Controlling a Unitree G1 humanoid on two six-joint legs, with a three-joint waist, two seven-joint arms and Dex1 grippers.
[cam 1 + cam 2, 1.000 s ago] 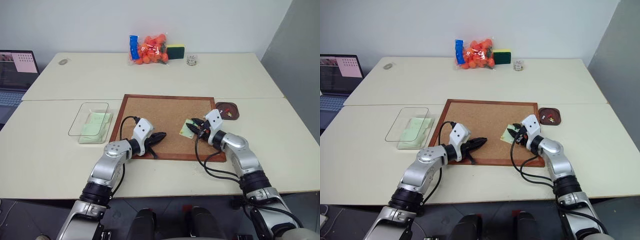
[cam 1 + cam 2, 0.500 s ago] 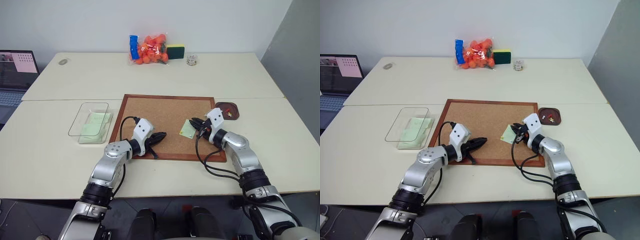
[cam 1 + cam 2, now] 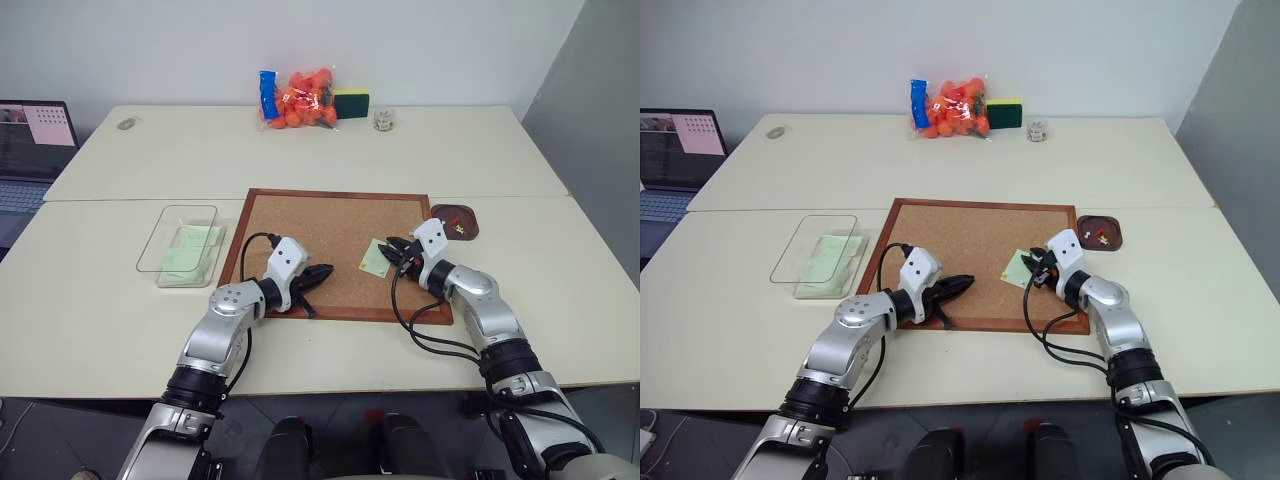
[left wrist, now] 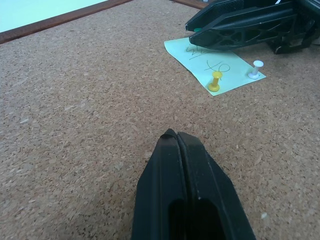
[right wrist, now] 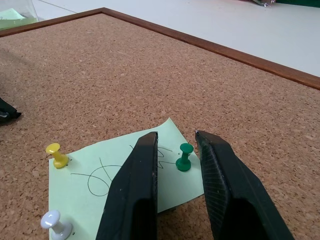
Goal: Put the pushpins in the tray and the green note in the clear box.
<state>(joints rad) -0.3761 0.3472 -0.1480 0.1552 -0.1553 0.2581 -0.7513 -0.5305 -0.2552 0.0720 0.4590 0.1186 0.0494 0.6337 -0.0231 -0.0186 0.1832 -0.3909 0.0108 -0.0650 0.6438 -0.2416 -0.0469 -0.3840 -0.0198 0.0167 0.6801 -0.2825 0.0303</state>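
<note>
- Head pair looks forward and down over the whole table (image 3: pixel 560 260)
- Both wrist cameras sit close above the corkboard (image 4: pixel 75 100), sharing the pinned green note (image 5: pixel 125 180)

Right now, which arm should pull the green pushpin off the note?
Right. The right gripper is open with its fingers either side of the green pushpin on the green note; the left gripper is shut, farther left on the corkboard.

- green pushpin (image 5: pixel 184 156) sits right between the right claw (image 5: pixel 176 137) fingers, gap either side
- corkboard and part of the green note between both claws, easy passage
</note>
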